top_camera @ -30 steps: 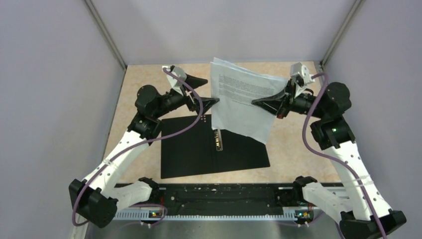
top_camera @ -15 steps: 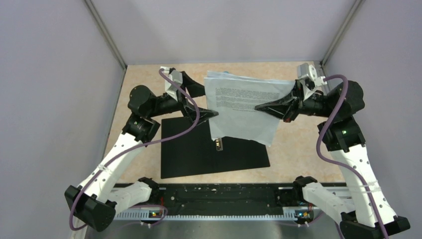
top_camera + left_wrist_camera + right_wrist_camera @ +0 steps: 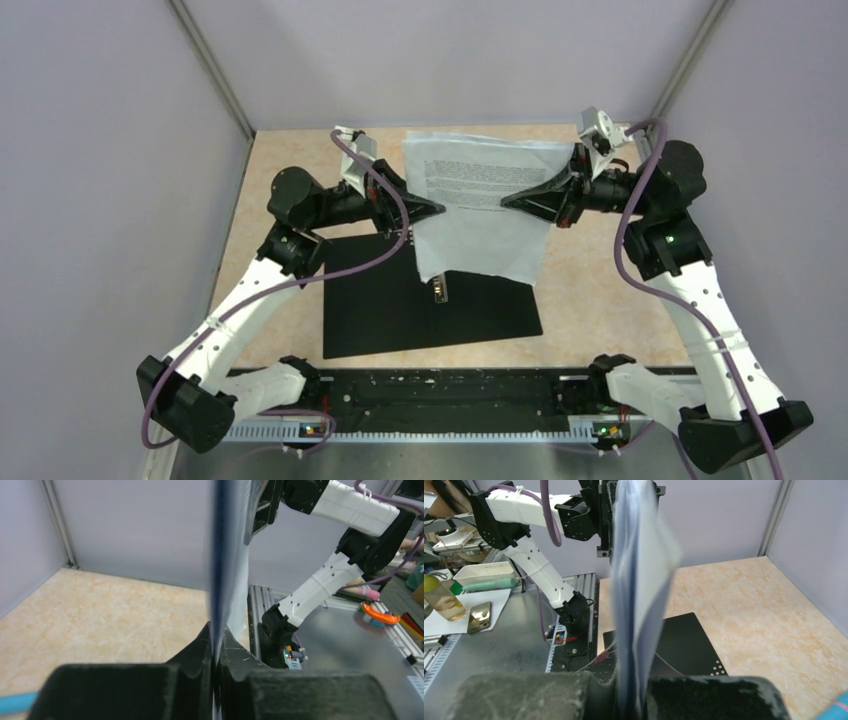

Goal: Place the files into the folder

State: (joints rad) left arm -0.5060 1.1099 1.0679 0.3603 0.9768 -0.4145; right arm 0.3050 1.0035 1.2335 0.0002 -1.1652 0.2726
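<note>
The files (image 3: 478, 195), a thin stack of white printed sheets, hang upright above the table between both arms. My left gripper (image 3: 432, 209) is shut on their left edge. The left wrist view shows the files (image 3: 216, 570) edge-on, pinched between the left gripper's (image 3: 216, 642) jaws. My right gripper (image 3: 512, 203) is shut on their right edge, and the files (image 3: 636, 585) rise out of the right gripper (image 3: 630, 685). The folder (image 3: 400, 300) lies open and flat beneath, black inside up, with its metal spine clip (image 3: 440, 290) below the sheets' lower edge. The folder (image 3: 686, 642) also shows behind the paper.
Grey booth walls close in the beige tabletop (image 3: 590, 290) on three sides. A black rail (image 3: 440, 395) with both arm bases runs along the near edge. A blue stick (image 3: 15, 702) lies on the table, and the blue stick (image 3: 839, 707) shows at the right wrist view's corner.
My left gripper has shut on the left edge of the files. The sheets, held only by the right gripper before, have swung to hang level between both grippers.
</note>
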